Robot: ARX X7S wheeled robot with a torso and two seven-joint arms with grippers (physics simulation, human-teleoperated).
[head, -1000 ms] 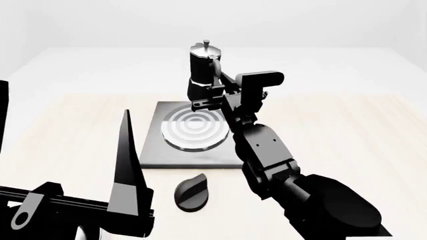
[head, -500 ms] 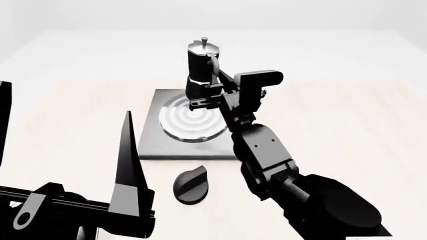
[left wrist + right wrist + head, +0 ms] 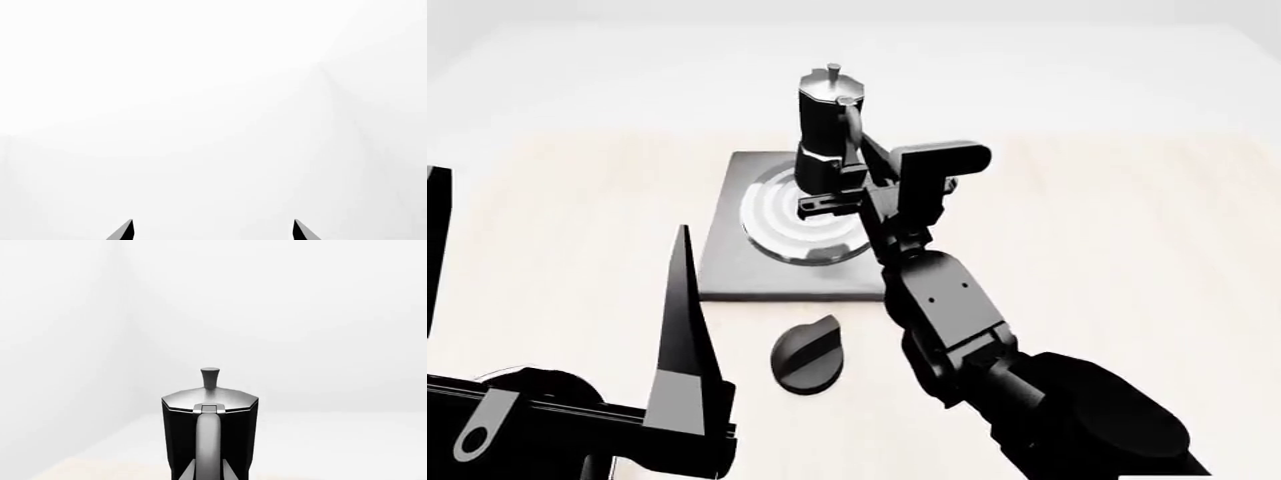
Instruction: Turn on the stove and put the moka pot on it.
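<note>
right jaws (image 3: 843, 195) grip the moka pot (image 3: 823, 135) above the stove (image 3: 737, 262).

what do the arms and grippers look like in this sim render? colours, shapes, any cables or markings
All matte black, blocky segments, no cables or logos visible. The right arm has chunky rounded links with greyish top faces, ending in a boxy wrist block at the right gripper. The left gripper has long, flat blade-like fingers tapering to sharp points, grey panels near the base, plus a light-grey bracket with a round hole.
</note>
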